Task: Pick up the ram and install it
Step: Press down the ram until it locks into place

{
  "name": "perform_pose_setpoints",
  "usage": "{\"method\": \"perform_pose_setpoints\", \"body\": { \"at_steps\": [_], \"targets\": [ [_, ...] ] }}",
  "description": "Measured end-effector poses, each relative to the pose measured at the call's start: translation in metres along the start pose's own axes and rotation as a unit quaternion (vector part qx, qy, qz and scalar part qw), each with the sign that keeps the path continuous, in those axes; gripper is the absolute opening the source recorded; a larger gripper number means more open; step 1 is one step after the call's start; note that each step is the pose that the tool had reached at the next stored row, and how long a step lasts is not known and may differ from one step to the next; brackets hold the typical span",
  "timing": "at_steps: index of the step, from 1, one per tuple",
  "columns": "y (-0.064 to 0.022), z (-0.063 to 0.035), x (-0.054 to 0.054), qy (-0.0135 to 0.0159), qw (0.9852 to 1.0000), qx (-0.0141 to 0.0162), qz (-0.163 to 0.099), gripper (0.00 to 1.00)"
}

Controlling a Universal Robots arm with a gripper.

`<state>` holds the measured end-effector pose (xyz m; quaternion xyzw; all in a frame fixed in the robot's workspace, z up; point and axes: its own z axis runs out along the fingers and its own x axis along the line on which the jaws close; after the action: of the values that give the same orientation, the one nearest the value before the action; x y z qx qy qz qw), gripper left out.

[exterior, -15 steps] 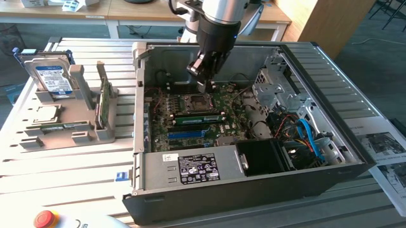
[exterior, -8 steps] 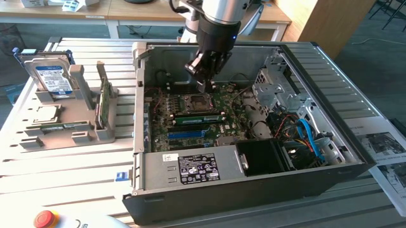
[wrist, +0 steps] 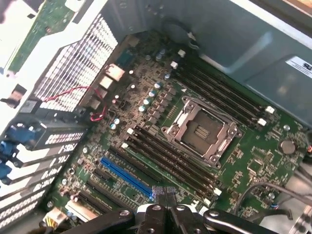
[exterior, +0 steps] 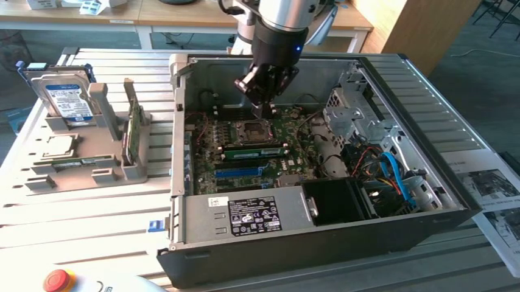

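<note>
The end effector (exterior: 266, 108) was seen lowered inside the open computer case (exterior: 455, 188), well above the motherboard (exterior: 252, 155) and beside the empty CPU socket (exterior: 248, 131). In the wrist view its fingers (wrist: 165, 195) were drawn close together with the tips meeting; nothing was clamped between them. Long dark memory slots (wrist: 170, 158) were seen running along both sides of the socket in the wrist view, with a blue expansion slot (wrist: 126, 178) further out. In the exterior view a green ram (exterior: 256, 151) was seen lying seated across the board just in front of the socket, below the end effector's tips. Another green stick (exterior: 135, 125) was seen standing on edge in the grey holder (exterior: 81, 176) on the tabletop (exterior: 81, 225), well apart from the case on the exterior view's left. In the same holder a hard drive (exterior: 67, 97) with a blue-white label was held upright, and a square silver processor chip (exterior: 53, 145) lay flat near it. A red button (exterior: 58, 280) was seen at the tabletop's near edge
</note>
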<state>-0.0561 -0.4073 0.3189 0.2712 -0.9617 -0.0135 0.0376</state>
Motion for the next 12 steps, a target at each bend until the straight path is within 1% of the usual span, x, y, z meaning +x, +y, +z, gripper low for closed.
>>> {"method": "perform_pose_setpoints", "body": {
  "at_steps": [3,6,8,12],
  "targets": [
    [0.0000,0.0000,0.0000,-0.0009,0.9998,-0.0012,0.020,0.10],
    [0.0000,0.0000,0.0000,-0.0017,0.9992,-0.0024,0.039,0.10],
    [0.0000,0.0000,0.0000,-0.0023,0.9986,-0.0032,0.052,0.10],
    [0.0000,0.0000,0.0000,-0.0034,0.9969,-0.0047,0.078,0.10]
  ]
}}
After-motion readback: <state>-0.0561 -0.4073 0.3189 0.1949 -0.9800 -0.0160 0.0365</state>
